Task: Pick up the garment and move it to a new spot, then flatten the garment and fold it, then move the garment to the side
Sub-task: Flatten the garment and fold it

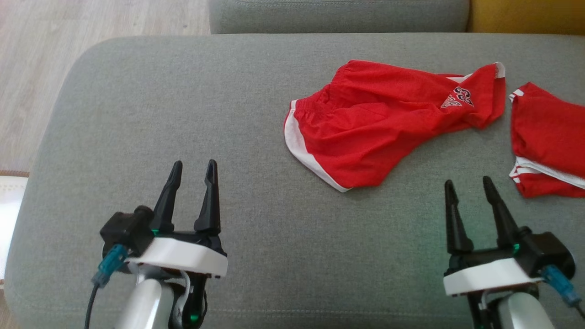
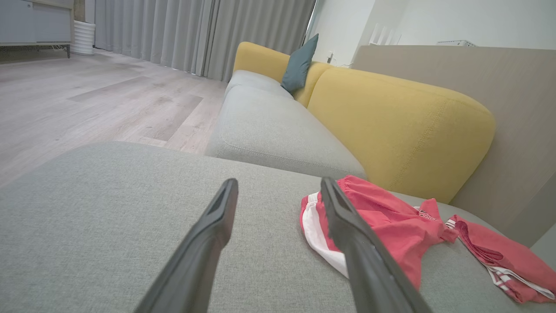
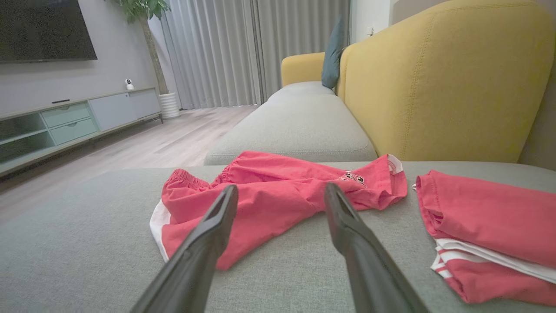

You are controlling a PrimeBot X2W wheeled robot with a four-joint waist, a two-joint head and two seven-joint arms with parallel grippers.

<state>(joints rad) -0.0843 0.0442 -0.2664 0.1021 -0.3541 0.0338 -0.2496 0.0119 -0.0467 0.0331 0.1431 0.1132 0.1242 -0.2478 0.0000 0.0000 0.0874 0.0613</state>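
Crumpled garment (image 1: 384,123) on ottoman (image 1: 183,114), right of centre; folded garment (image 1: 548,137) just beside it, rightward; sofa seat (image 1: 338,13) behind ottoman.

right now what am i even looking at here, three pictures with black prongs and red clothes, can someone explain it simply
This is a two-armed robot in front of a grey sofa cushion. The top picture comes from a camera on its head, looking down. The black prongs are the fingers of its left hand and right hand. The other two pictures come from cameras on each wrist, looking along that hand's own fingers. On the cushion lie crumpled red shorts with white trim, and beside them, towards the robot's right, a second red garment lying flatter. Both hands are open and hold nothing. A yellow sofa back stands behind.
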